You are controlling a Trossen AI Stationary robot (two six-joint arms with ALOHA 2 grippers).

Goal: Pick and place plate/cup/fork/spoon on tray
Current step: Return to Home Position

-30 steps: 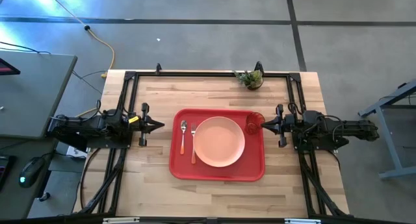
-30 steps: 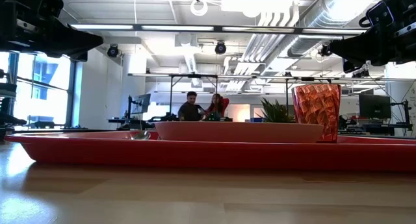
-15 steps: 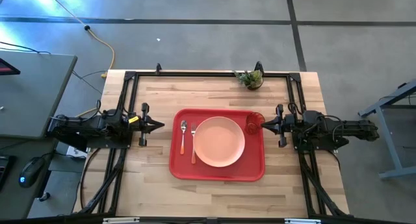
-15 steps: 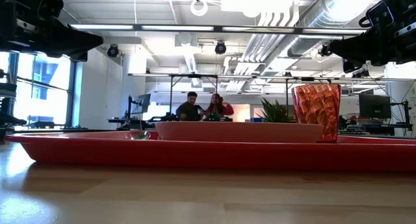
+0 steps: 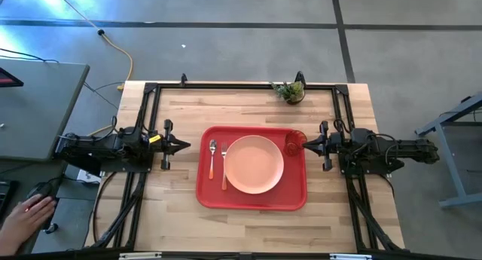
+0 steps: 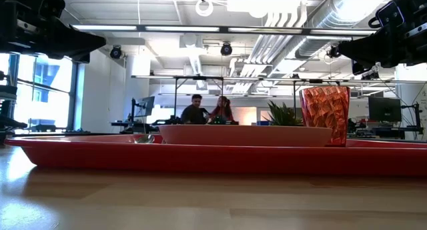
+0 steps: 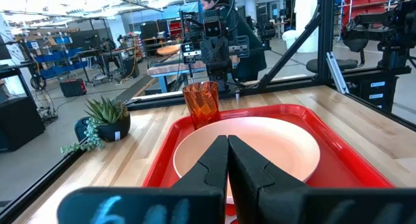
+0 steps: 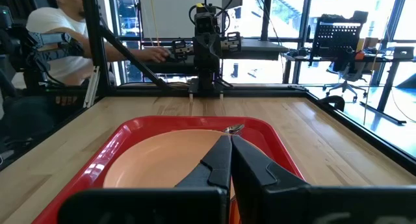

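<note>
The red tray (image 5: 252,200) lies mid-table. On it rest the peach-pink plate (image 5: 254,164), the spoon (image 5: 212,159) and the fork (image 5: 224,166) side by side left of the plate, and the red-orange cup (image 5: 294,142) upright at the tray's far right corner. My left gripper (image 5: 187,145) is shut and empty, above the table left of the tray. My right gripper (image 5: 304,145) is shut and empty, just right of the cup. The cup also shows in the left wrist view (image 7: 201,102).
A small potted plant (image 5: 289,91) stands at the table's far edge. A black frame (image 5: 226,85) runs round the table. A person's hand (image 5: 22,215) rests on a mouse at a desk left of the table. People sit in the room beyond (image 6: 200,110).
Both arms have kept still. A person's hand has come into view at the desk left of the table.
</note>
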